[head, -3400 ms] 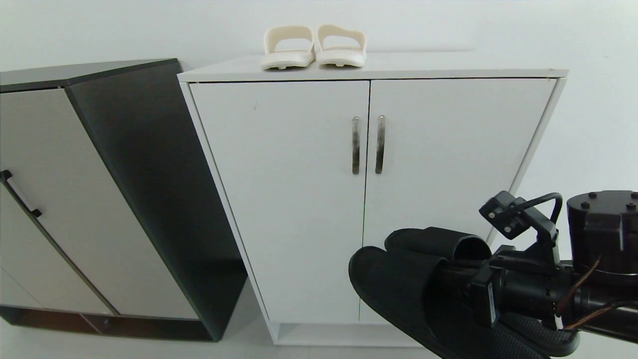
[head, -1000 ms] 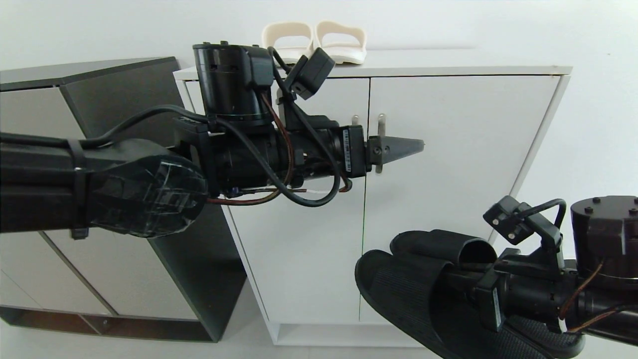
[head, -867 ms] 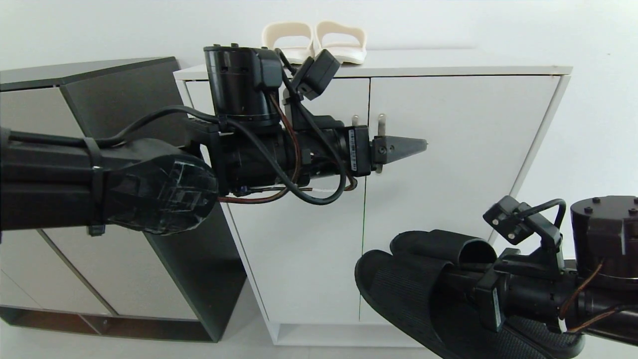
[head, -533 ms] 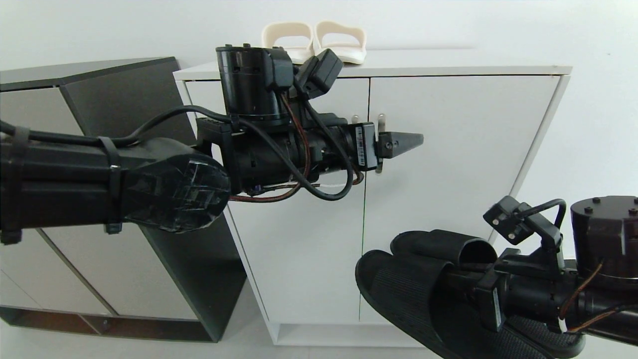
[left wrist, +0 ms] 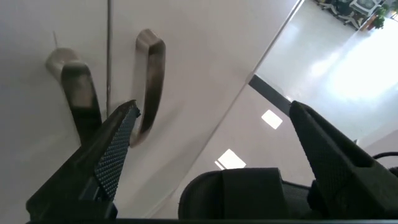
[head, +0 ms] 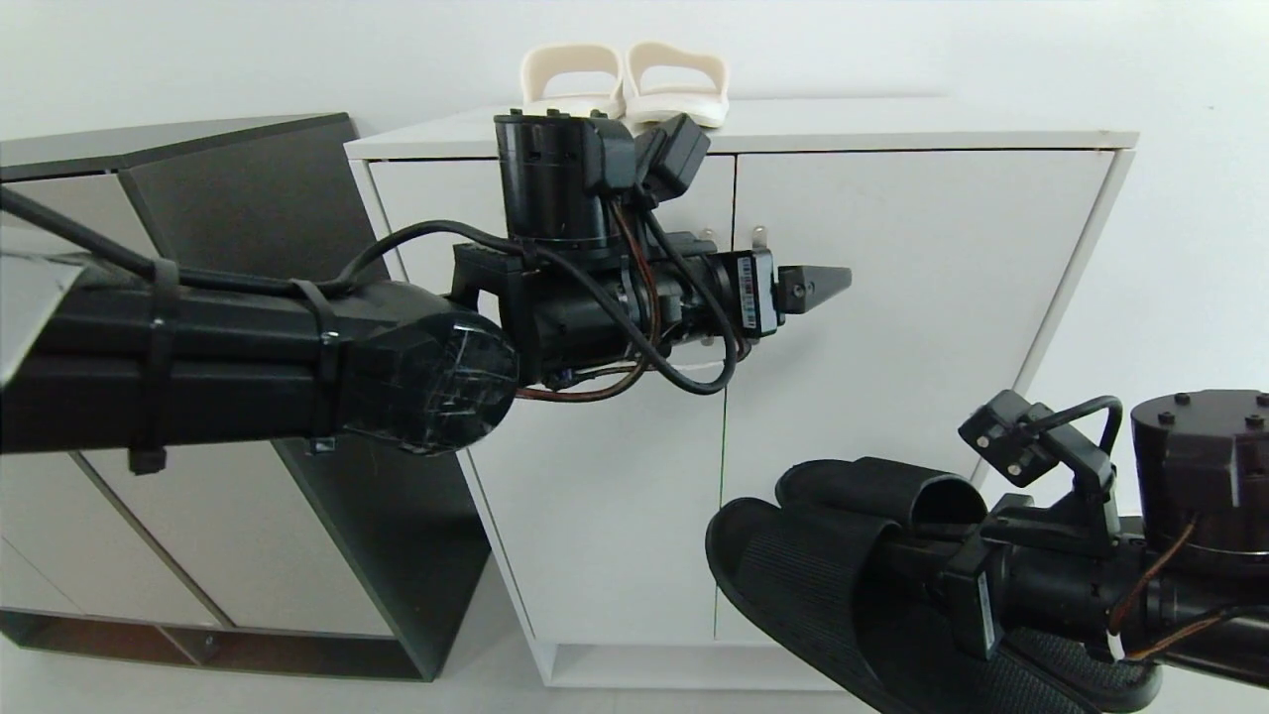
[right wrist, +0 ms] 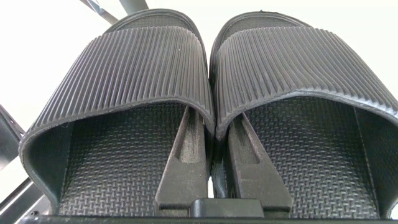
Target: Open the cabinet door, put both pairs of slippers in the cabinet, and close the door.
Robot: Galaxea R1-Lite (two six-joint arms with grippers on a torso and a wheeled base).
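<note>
Standing shut, the cabinet (head: 922, 297) carries cream slippers (head: 625, 84) on top. Black slippers (head: 793, 575) hang low in front of it, pinched together by the right gripper (right wrist: 214, 134). Left gripper (head: 828, 282) (fingers spread wide) sits just beside the handles (left wrist: 149, 81), clasping neither.

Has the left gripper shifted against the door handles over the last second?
Yes. The left gripper has edged up and its wrist has slid right, so it now covers most of the door handles on the white cabinet.
</note>
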